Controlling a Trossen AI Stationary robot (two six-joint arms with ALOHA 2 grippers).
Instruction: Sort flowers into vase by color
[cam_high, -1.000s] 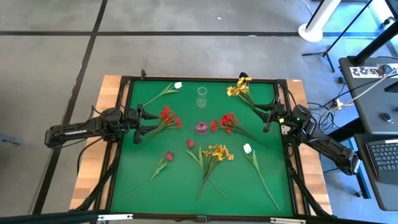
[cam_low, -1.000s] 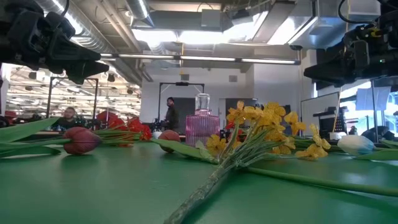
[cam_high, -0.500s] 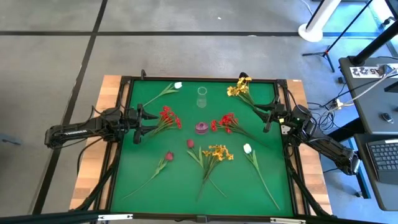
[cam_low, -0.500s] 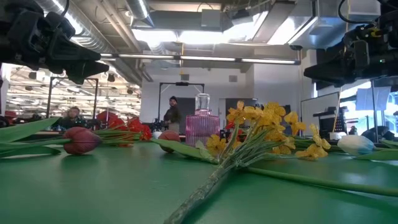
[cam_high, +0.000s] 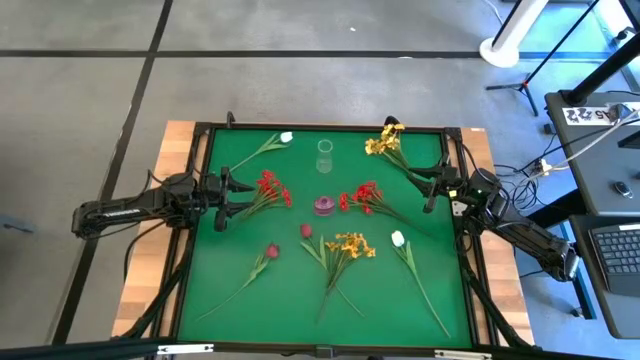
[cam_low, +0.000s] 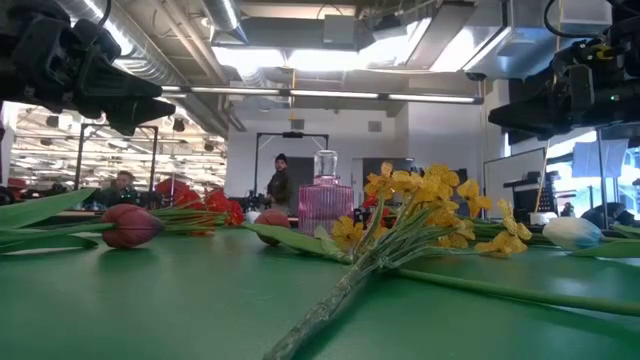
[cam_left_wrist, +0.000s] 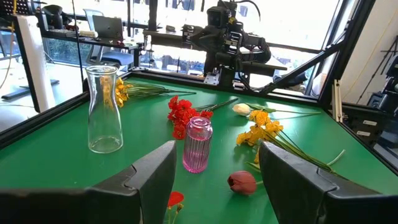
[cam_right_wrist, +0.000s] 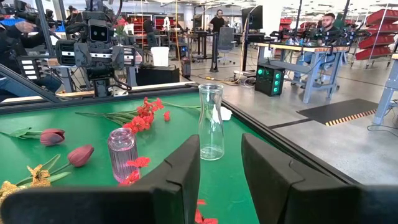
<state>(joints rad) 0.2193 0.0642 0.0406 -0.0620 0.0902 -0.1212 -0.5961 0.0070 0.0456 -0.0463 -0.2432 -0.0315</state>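
Observation:
Flowers lie flat on the green mat (cam_high: 300, 290). There is a white bud (cam_high: 286, 137), a yellow cluster (cam_high: 384, 140), two red clusters (cam_high: 268, 186) (cam_high: 360, 196), two dark red buds (cam_high: 271, 251) (cam_high: 306, 231), a yellow cluster (cam_high: 350, 244) and a white bud (cam_high: 397, 238). A clear glass vase (cam_high: 324, 155) and a small pink ribbed vase (cam_high: 324, 205) stand upright mid-mat. My left gripper (cam_high: 227, 198) (cam_left_wrist: 217, 149) waits open at the mat's left edge, beside a red cluster. At the right edge my right gripper (cam_high: 436, 186) (cam_right_wrist: 221, 142) is open by a narrow gap, with nothing between its fingers.
A black frame rail (cam_high: 320, 128) borders the mat on the wooden table. A desk with a keyboard (cam_high: 610, 250) stands to the right, off the table. People show in the room beyond (cam_low: 280, 180). Bare mat lies along the near edge.

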